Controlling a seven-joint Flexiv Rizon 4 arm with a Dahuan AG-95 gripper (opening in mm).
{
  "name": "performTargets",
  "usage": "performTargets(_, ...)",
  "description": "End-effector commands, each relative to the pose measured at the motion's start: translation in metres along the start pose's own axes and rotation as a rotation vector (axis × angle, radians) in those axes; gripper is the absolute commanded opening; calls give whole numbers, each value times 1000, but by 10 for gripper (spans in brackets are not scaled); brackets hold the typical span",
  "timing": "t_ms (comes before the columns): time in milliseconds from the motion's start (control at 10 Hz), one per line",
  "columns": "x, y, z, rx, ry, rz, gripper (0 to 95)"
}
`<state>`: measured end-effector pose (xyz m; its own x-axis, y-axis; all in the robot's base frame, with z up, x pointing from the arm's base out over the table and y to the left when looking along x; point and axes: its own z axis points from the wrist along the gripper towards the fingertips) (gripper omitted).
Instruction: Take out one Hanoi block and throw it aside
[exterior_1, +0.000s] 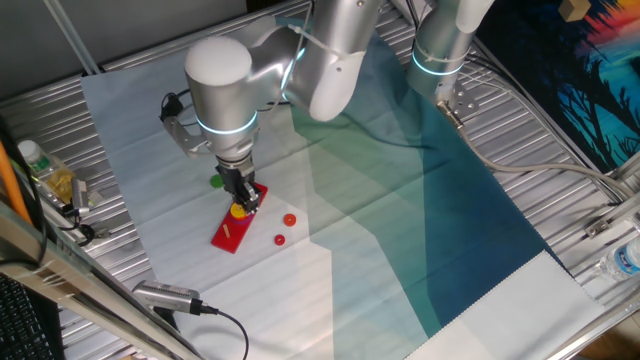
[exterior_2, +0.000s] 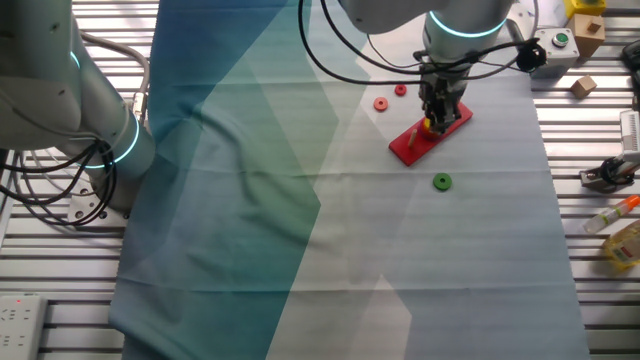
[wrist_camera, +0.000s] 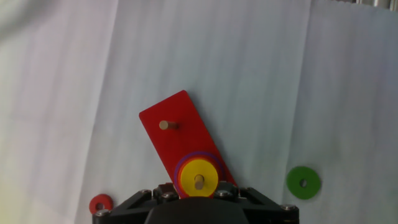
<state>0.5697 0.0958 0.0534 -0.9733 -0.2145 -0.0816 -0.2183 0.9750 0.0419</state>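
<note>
The jaws hang directly over the near end of the red pegged base, but how far apart they stand cannot be told: the hand view shows only the black housing at its bottom edge, and both fixed views show the gripper as a dark shape above the stack.

The Hanoi block, a flat, smooth yellow disc with a centre hole, sits threaded on a pale peg at that end of the base, on top of a wider orange disc edged with purple. The base is a flat, glossy red rectangle lying askew on the counter, which is covered by a pale, creased cloth.

All three views reveal a second bare wooden peg toward the base's far end. A green disc lies flat beside the base, apart from it. Both fixed views show two small red discs on the cloth on the base's other side; the hand view catches only one.
</note>
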Motion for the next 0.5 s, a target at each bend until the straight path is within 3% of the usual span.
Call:
performTargets(100, 0, -1, 0, 20, 3, -20, 380)
performTargets(200, 0, -1, 0, 38, 16, -22, 380)
performTargets(400, 0, -1, 0, 41, 24, -36, 380)
performTargets(500, 0, -1, 0, 40, 24, -31, 570)
